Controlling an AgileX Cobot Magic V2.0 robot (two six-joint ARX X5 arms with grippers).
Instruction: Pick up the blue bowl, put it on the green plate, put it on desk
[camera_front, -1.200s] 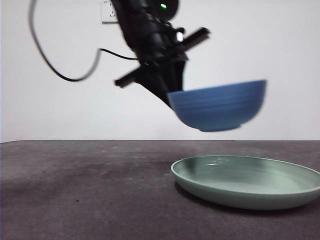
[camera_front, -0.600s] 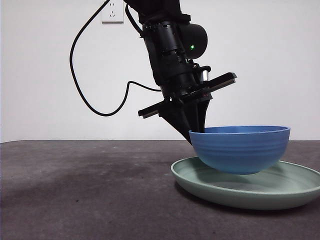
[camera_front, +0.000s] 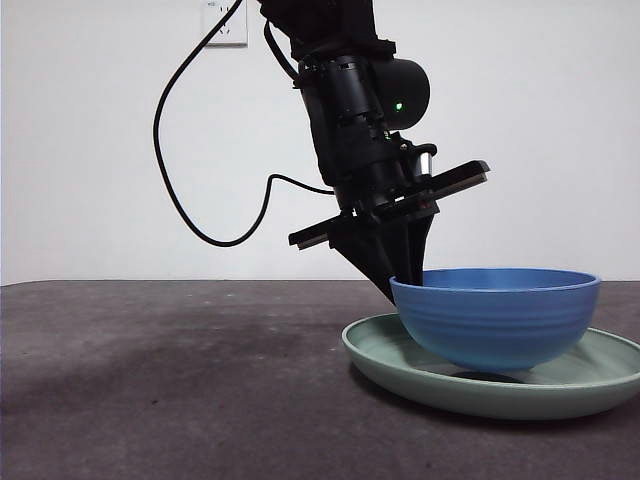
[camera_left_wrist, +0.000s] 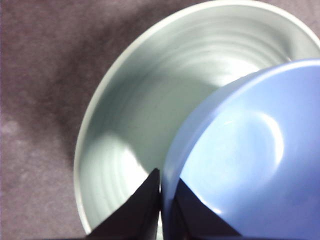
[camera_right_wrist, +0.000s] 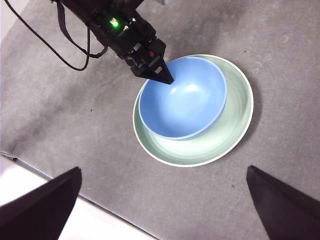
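Note:
The blue bowl (camera_front: 495, 315) is low inside the green plate (camera_front: 600, 385), on the desk (camera_front: 150, 380) at the right. My left gripper (camera_front: 405, 285) is shut on the bowl's far-left rim, one jaw inside and one outside. The left wrist view shows this grip (camera_left_wrist: 165, 175) on the bowl (camera_left_wrist: 250, 165) over the plate (camera_left_wrist: 150, 110). I cannot tell whether the bowl's base touches the plate. In the right wrist view the bowl (camera_right_wrist: 182, 97) sits off-centre in the plate (camera_right_wrist: 230, 130). My right gripper (camera_right_wrist: 164, 172) is open and empty, high above them.
A black cable (camera_front: 190, 200) hangs from the left arm in front of the white wall. A wall socket (camera_front: 225, 25) is at the top. The desk's edge (camera_right_wrist: 60, 187) runs near the right gripper's left jaw.
My left gripper has come down and to the right with the blue bowl, from high above the plate to low inside it. The plate has not moved.

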